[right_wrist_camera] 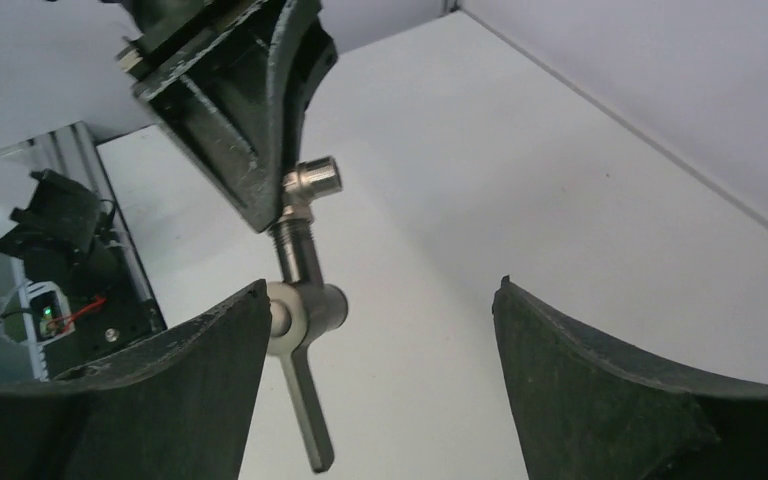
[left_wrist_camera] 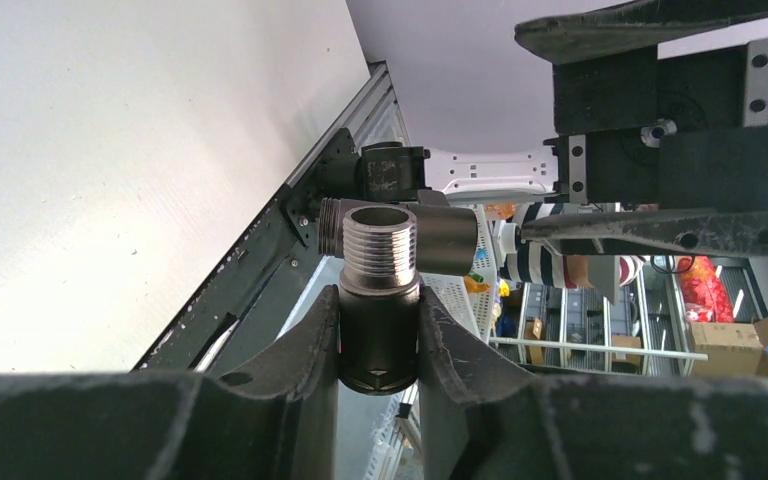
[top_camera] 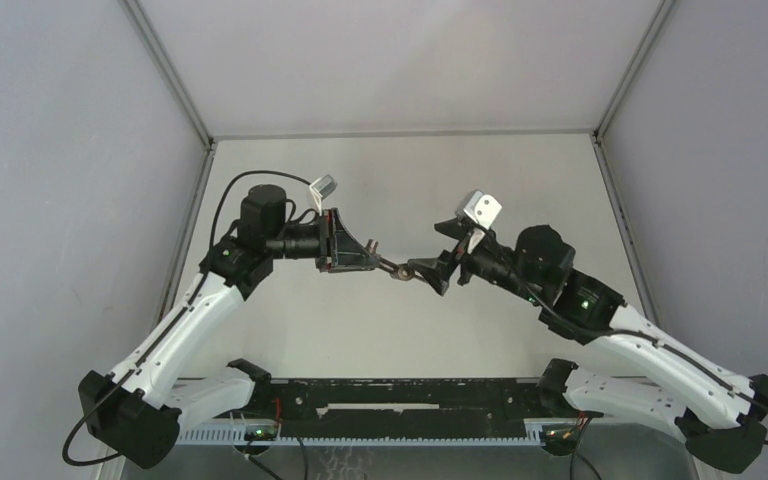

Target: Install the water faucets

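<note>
My left fingers (left_wrist_camera: 300, 350) are clamped on the fitting (left_wrist_camera: 380, 320), squeezing its smooth barrel just below the thread, up in the air over the counter (top_camera: 400, 180). My right fingers (right_wrist_camera: 160, 380) stand wide apart and hold nothing. The tap (right_wrist_camera: 305, 310) sits between them, close against one finger, though I can't tell if it touches. It looks joined to the fitting by a threaded stem, with its lever (right_wrist_camera: 308, 420) pointing away.

Both pieces are small solid metal. I judge them stiff, dense for their size and not fragile, but smooth and round, so likely to twist or slide in a light pinch. I'd take the tap across its stubby body. The thin lever would give poor purchase, and I'd keep off the threads.
</note>
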`<act>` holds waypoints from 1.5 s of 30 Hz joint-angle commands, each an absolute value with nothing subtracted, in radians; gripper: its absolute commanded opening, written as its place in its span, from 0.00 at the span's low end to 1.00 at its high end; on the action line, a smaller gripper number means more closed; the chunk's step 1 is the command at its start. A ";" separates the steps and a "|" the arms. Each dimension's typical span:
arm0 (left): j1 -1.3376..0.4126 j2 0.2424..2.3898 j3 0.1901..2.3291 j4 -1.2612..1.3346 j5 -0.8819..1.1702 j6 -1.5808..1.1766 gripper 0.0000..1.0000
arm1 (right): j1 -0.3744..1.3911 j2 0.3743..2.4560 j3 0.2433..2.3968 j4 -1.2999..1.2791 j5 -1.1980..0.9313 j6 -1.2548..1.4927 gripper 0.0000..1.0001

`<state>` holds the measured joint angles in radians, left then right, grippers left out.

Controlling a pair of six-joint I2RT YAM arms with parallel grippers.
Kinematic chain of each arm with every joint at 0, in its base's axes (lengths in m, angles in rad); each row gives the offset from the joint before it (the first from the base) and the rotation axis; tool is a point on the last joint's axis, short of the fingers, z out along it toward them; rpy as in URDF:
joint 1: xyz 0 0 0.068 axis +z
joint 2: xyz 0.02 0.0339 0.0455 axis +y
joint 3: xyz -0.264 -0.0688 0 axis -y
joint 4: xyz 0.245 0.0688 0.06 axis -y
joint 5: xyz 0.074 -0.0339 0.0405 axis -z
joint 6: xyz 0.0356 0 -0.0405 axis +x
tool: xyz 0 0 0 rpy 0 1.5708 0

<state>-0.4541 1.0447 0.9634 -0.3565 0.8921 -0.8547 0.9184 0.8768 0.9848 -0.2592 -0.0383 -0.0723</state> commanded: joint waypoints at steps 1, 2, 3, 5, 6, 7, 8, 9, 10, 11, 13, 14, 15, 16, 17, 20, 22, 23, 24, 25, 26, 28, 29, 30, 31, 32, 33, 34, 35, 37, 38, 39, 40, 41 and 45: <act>-0.461 1.017 1.053 -0.310 0.920 -0.843 0.00 | 0.917 0.811 0.888 -0.123 -0.165 -0.036 0.89; -0.462 1.017 1.052 -0.310 0.920 -0.844 0.00 | 0.917 0.807 0.878 -0.109 -0.195 -0.031 0.89; -0.463 1.016 1.053 -0.310 0.920 -0.844 0.00 | 0.918 0.810 0.875 -0.105 -0.224 -0.031 0.89; -0.465 1.015 1.053 -0.310 0.918 -0.844 0.00 | 0.925 0.831 0.874 -0.103 -0.256 -0.028 0.89; -0.465 1.015 1.054 -0.310 0.917 -0.844 0.00 | 0.932 0.845 0.874 -0.104 -0.246 -0.026 0.88; -0.466 1.016 1.055 -0.311 0.918 -0.843 0.00 | 0.939 0.858 0.874 -0.102 -0.228 -0.021 0.87; -0.468 1.017 1.055 -0.310 0.916 -0.844 0.00 | 0.940 0.871 0.874 -0.099 -0.213 -0.013 0.85; -0.468 1.017 1.055 -0.311 0.917 -0.843 0.00 | 0.941 0.880 0.875 -0.096 -0.207 -0.007 0.83; -0.467 1.018 1.056 -0.310 0.917 -0.844 0.00 | 0.938 0.889 0.876 -0.094 -0.208 -0.005 0.80; -0.469 1.018 1.055 -0.310 0.917 -0.844 0.00 | 0.937 0.897 0.876 -0.090 -0.210 -0.005 0.76; -0.470 1.019 1.057 -0.310 0.919 -0.843 0.00 | 0.929 0.914 0.879 -0.089 -0.230 -0.005 0.65; -0.471 1.019 1.057 -0.310 0.921 -0.842 0.00 | 0.925 0.920 0.882 -0.091 -0.240 -0.005 0.59; -0.471 1.020 1.059 -0.310 0.923 -0.840 0.00 | 0.918 0.925 0.888 -0.093 -0.253 0.005 0.52; -0.471 1.019 1.058 -0.310 0.922 -0.838 0.00 | 0.912 0.928 0.893 -0.095 -0.266 0.024 0.45; -0.471 1.019 1.058 -0.310 0.923 -0.836 0.00 | 0.902 0.929 0.896 -0.093 -0.286 0.040 0.39; -0.475 1.019 1.058 -0.311 0.935 -0.824 0.00 | 0.856 0.929 0.904 -0.081 -0.377 0.114 0.22; -0.477 1.016 1.063 -0.310 0.953 -0.810 0.00 | 0.788 0.941 0.919 -0.071 -0.513 0.194 0.18; -0.477 1.016 1.068 -0.314 0.958 -0.801 0.00 | 0.754 0.954 0.929 -0.069 -0.584 0.258 0.18; -0.477 1.016 1.075 -0.327 0.959 -0.783 0.00 | 0.722 0.969 0.944 -0.069 -0.645 0.312 0.18; -0.477 1.018 1.081 -0.343 0.960 -0.773 0.00 | 0.695 0.986 0.957 -0.068 -0.708 0.362 0.18; -0.478 1.020 1.085 -0.352 0.961 -0.761 0.00 | 0.669 1.010 0.970 -0.068 -0.761 0.415 0.18; -0.479 1.022 1.088 -0.354 0.967 -0.755 0.00 | 0.633 1.065 1.001 -0.079 -0.870 0.497 0.17; -0.482 1.024 1.088 -0.354 0.969 -0.753 0.00 | 0.619 1.106 1.013 -0.081 -0.919 0.536 0.17; -0.487 1.024 1.089 -0.354 0.973 -0.749 0.00 | 0.608 1.137 1.024 -0.081 -0.964 0.573 0.16; -0.494 1.025 1.091 -0.354 0.978 -0.745 0.00 | 0.595 1.167 1.036 -0.081 -1.014 0.619 0.12; -0.502 1.024 1.094 -0.356 0.975 -0.738 0.00 | 0.588 1.198 1.043 -0.076 -1.044 0.652 0.08; -0.511 1.023 1.098 -0.363 0.968 -0.731 0.00 | 0.584 1.222 1.047 -0.067 -1.066 0.679 0.07; -0.519 1.021 1.104 -0.370 0.960 -0.722 0.00 | 0.583 1.243 1.048 -0.056 -1.079 0.702 0.07; -0.524 1.019 1.109 -0.379 0.956 -0.715 0.00 | 0.582 1.257 1.050 -0.051 -1.078 0.709 0.08; -0.528 1.013 1.113 -0.388 0.942 -0.710 0.00 | 0.581 1.276 1.075 -0.132 -1.027 0.651 0.14; -0.528 1.011 1.116 -0.394 0.936 -0.708 0.00 | 0.581 1.281 1.104 -0.194 -0.984 0.609 0.16; -0.528 1.010 1.117 -0.396 0.931 -0.706 0.00 | 0.581 1.284 1.127 -0.282 -0.935 0.566 0.21; -0.527 1.009 1.119 -0.398 0.927 -0.706 0.00 | 0.579 1.281 1.145 -0.331 -0.877 0.536 0.29; -0.527 1.011 1.123 -0.402 0.926 -0.704 0.00 | 0.578 1.273 1.159 -0.373 -0.797 0.510 0.37; -0.528 1.023 1.140 -0.421 0.916 -0.696 0.00 | 0.574 1.202 1.171 -0.451 -0.605 0.426 0.60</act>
